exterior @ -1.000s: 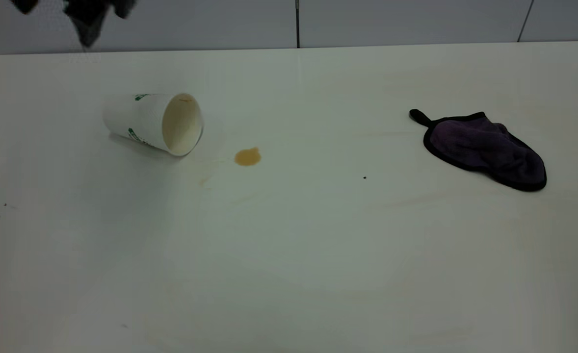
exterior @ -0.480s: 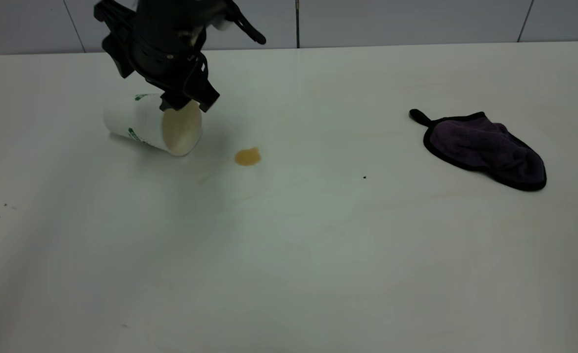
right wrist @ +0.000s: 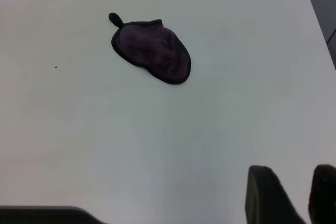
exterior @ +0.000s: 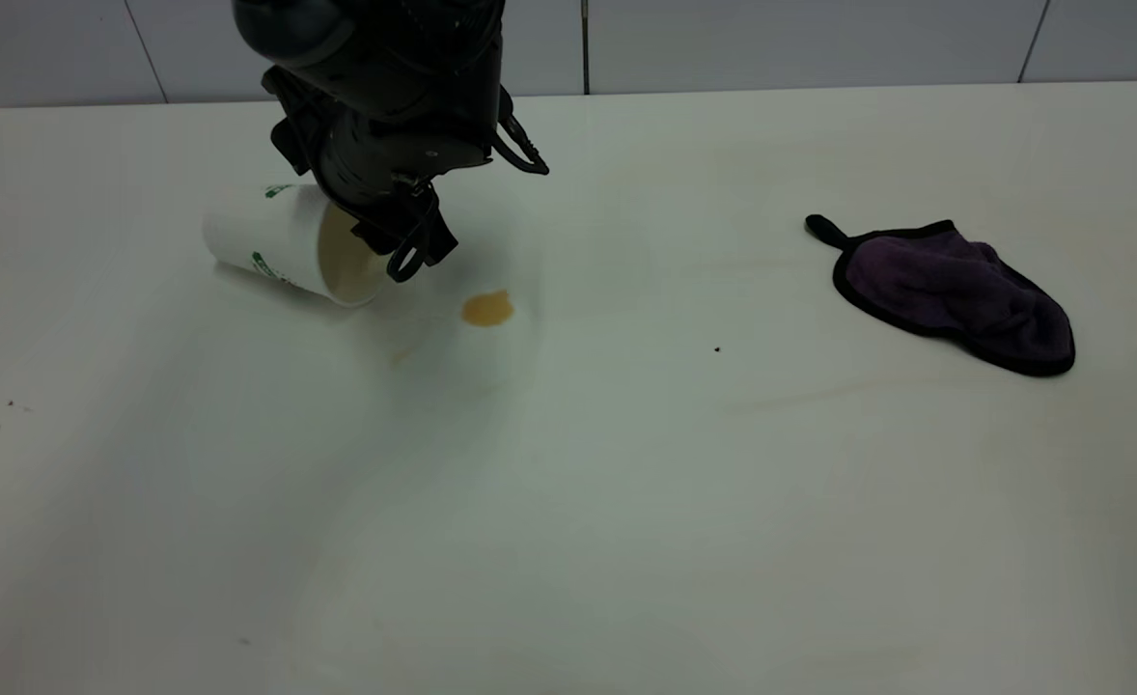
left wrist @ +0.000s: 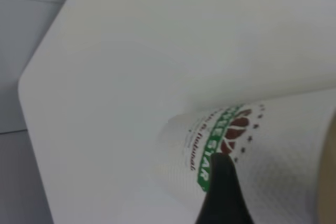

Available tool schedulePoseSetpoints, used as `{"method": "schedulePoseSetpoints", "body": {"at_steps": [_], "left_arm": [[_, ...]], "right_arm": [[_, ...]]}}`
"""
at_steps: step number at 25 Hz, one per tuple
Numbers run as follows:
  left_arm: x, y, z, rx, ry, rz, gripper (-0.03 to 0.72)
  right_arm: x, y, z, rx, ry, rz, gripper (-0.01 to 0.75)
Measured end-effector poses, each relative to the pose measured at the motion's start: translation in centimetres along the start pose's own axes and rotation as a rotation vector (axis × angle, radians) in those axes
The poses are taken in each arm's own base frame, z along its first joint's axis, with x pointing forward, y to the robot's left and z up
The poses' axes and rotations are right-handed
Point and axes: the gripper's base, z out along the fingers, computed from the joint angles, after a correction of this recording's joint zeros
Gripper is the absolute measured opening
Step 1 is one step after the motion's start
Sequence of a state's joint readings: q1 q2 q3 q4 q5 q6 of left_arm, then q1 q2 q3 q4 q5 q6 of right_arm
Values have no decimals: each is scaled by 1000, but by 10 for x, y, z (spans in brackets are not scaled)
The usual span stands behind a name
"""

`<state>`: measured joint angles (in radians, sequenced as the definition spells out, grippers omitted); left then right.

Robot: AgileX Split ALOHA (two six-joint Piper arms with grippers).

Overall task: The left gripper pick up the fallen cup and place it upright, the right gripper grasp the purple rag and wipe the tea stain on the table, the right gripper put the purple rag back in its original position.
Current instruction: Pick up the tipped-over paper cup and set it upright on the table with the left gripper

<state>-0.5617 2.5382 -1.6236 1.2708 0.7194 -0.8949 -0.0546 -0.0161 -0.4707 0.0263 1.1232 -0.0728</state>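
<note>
The cup (exterior: 274, 241) was white with green lettering, a brown bean emblem and a tan inside. The tea stain (exterior: 487, 308) was tan-orange. The purple rag (exterior: 955, 294) had black edging.

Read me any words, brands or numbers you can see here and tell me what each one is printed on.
"STAR": white letters on the green banner of the cup, in the left wrist view; the letters before it are partly cut off by the curve of the cup.
Small dark script beside the banner: too blurred to read.
Green marks on the cup in the exterior view: too small to read.
Nothing else carries text.
</note>
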Motion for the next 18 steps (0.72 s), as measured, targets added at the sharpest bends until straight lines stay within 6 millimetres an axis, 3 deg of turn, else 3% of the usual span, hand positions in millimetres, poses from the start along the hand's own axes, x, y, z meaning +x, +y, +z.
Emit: {"method": "schedulePoseSetpoints", "body": {"at_steps": [4,11,15,18], "left_arm": [[3,5,9,-25,3,3,473],[6,17,11,-92,39,20,29],[-3,39,-9,-60,42,0,-15],[-17,74,-39,7,-5,-76,-15]], "right_arm": [[0,0,0,0,0,0,239],[0,0,0,0,0,0,239],[0,0,0,0,0,0,239],[0,0,0,0,0,0,239]]}}
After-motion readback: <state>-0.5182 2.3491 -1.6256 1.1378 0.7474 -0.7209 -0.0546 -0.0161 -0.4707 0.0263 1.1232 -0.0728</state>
